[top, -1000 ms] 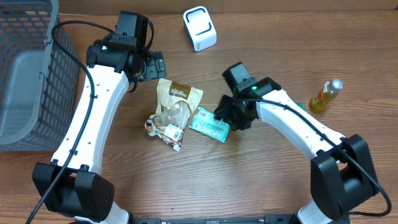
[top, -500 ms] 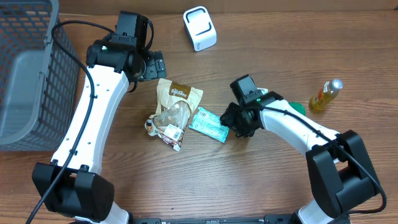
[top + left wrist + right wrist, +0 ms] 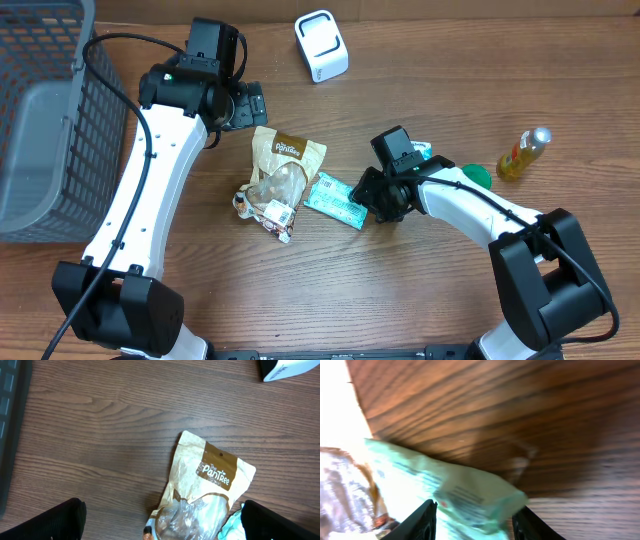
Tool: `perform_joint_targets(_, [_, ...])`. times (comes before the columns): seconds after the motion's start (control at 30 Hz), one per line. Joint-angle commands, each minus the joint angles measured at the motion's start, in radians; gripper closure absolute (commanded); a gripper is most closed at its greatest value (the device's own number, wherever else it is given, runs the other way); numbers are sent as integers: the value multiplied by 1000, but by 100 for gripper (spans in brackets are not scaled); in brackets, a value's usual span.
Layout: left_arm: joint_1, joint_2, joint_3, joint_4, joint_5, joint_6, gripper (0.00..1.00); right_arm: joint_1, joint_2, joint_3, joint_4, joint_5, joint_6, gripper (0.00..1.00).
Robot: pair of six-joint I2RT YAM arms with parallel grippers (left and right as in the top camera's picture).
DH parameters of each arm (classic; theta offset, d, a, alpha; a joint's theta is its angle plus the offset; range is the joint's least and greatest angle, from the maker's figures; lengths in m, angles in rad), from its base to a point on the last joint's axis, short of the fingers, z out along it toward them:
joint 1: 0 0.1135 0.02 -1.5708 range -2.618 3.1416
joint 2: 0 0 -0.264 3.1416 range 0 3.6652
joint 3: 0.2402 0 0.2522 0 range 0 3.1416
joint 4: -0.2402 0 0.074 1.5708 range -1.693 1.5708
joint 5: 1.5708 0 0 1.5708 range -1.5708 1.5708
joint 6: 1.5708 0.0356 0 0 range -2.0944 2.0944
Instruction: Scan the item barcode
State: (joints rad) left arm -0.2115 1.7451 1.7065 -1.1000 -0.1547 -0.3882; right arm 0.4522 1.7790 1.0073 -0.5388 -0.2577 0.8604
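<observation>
Straddling the flat mint-green foil packet [image 3: 451, 486], the right end effector [image 3: 478, 521] sits half-closed, grip unclear; the thin edge between could slip free

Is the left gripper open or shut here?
Open: the left gripper has its fingers far apart at the wrist view's bottom corners, gripping nothing; the brown pouch lies below.

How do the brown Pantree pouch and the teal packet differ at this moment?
The brown pouch is larger, with a clear window; the teal packet is smaller and opaque. The pouch lies untouched; the packet's end sits between the right tool's fingers. Both lie on the table.
</observation>
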Motion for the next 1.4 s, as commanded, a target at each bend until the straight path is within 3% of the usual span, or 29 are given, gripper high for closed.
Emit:
perform_joint_targets(0.0, [-5,-12,17,0,-9,15,0,-1,5,-10,23,-51,-5,55])
perform_joint_targets(0.4, [-5,-12,17,0,-9,15,0,25,5,-53,25,-29,-3,48])
perform_joint_targets(0.67, [-5,-12,17,0,-9,15,0,54,5,-103,161,-28,8,54])
perform_joint_targets(0.9, [-5,-12,17,0,-9,15,0,46,5,-107,171,-26,7,63])
perform_joint_targets(1.1, [-5,-12,17,0,-9,15,0,42,5,-107,191,-23,6,49])
perform_joint_targets(1.17, [-5,-12,17,0,-9,15,0,41,5,-107,208,-19,3,48])
perform_joint_targets(1.37, [-5,-12,17,0,-9,15,0,40,5,-111,211,-5,4,65])
